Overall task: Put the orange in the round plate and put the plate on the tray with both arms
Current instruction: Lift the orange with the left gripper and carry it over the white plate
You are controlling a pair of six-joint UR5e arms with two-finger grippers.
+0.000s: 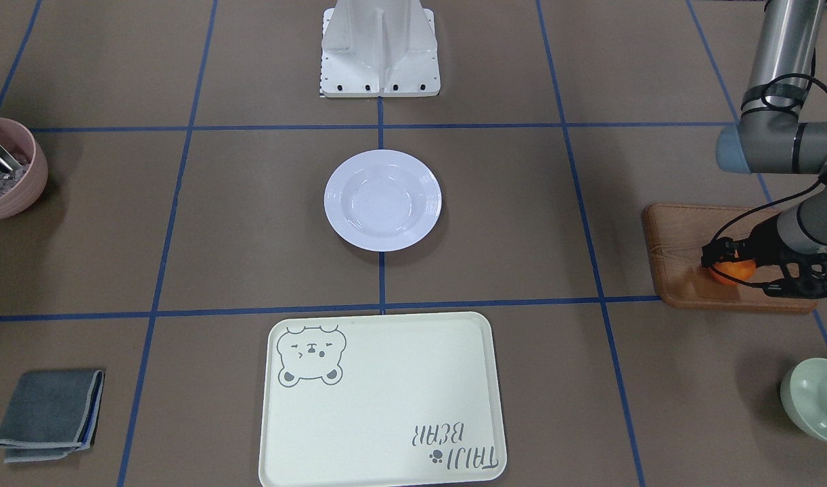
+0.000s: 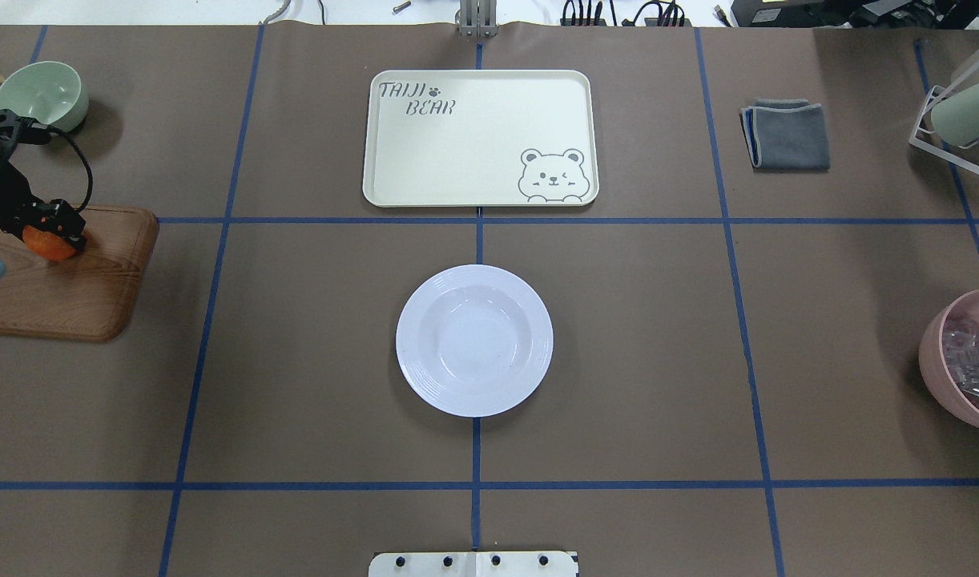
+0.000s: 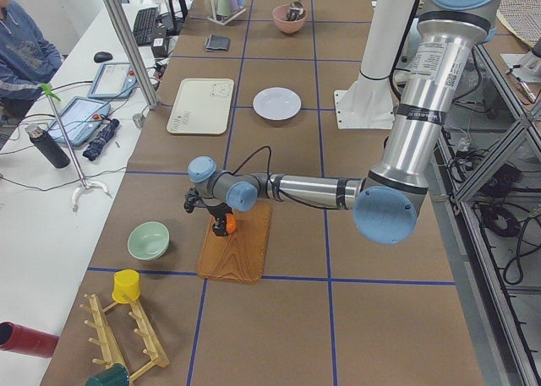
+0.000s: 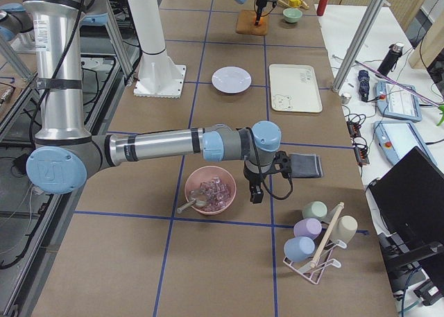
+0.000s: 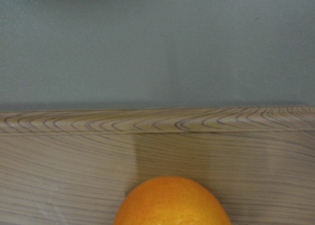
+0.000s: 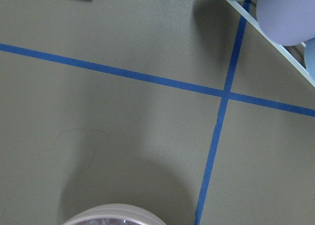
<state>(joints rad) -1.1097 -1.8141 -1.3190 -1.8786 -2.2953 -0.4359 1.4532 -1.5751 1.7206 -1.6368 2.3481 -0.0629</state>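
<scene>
The orange (image 1: pixel 733 272) rests on a brown wooden board (image 1: pixel 684 270) at the robot's far left. My left gripper (image 1: pixel 748 272) hangs over it with its black fingers on either side of the fruit, and they look open. In the left wrist view the orange (image 5: pixel 172 203) sits low and central on the wood. The white round plate (image 2: pixel 474 340) stands at the table's centre. Beyond it lies the cream tray (image 2: pixel 480 138) with its bear drawing. My right gripper (image 4: pixel 254 192) hovers beside a pink bowl; it is open.
A pale green bowl (image 2: pixel 41 94) stands just past the board. The pink bowl (image 2: pixel 966 361) holding utensils is at the right edge. A folded grey cloth (image 2: pixel 786 134) lies at the back right, with a cup rack (image 2: pixel 958 112) in the corner.
</scene>
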